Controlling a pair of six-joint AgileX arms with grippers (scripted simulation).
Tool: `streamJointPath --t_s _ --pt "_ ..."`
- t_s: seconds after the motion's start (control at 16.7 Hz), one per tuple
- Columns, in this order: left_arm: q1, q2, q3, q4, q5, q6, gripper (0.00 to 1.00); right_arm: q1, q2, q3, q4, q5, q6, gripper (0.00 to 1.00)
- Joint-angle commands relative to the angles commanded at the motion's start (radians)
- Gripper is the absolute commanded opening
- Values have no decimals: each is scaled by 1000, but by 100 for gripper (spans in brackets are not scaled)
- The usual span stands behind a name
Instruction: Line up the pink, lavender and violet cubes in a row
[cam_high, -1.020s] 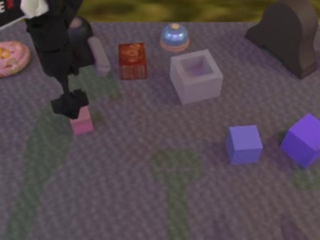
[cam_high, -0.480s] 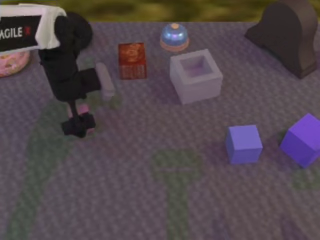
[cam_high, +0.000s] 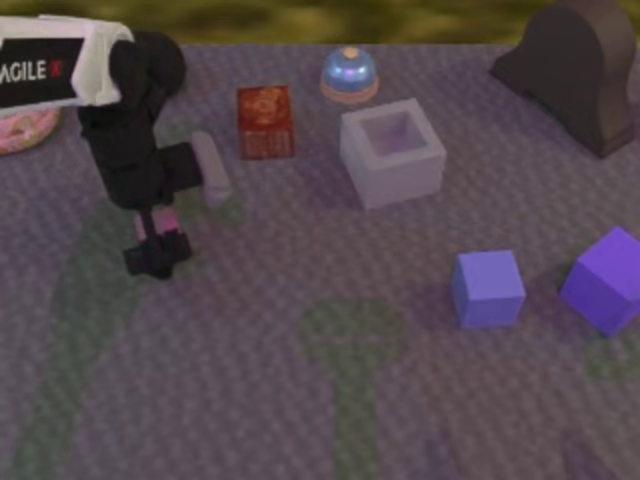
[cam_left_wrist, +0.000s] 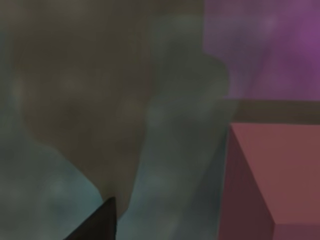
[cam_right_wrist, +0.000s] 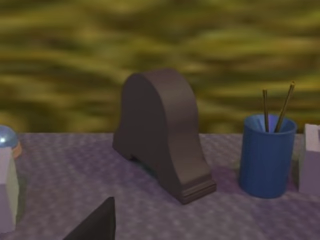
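Note:
The pink cube sits at the table's left, mostly covered by my left gripper, which stands low over it. In the left wrist view the pink cube fills one side, and a dark fingertip stands well apart from it, so the gripper is open. The lavender cube rests at the right, with the larger violet cube beside it near the right edge. My right arm is outside the top view; one of its fingertips shows, set wide above the table.
At the back stand a patterned red-orange cube, a pale grey hollow box and a bell. A dark arched block fills the back right, a doughnut the far left. A blue pen cup stands beside the arch.
My left arm has swung round and brought its gripper down over the pink cube, which now mostly hides beneath it. In the last half second it has barely moved.

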Motion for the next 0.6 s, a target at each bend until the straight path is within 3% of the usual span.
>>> streamJointPath --t_s 0.6 --pt "0 0 0 0 0 0 10 0 0 0 0 0 0 100"
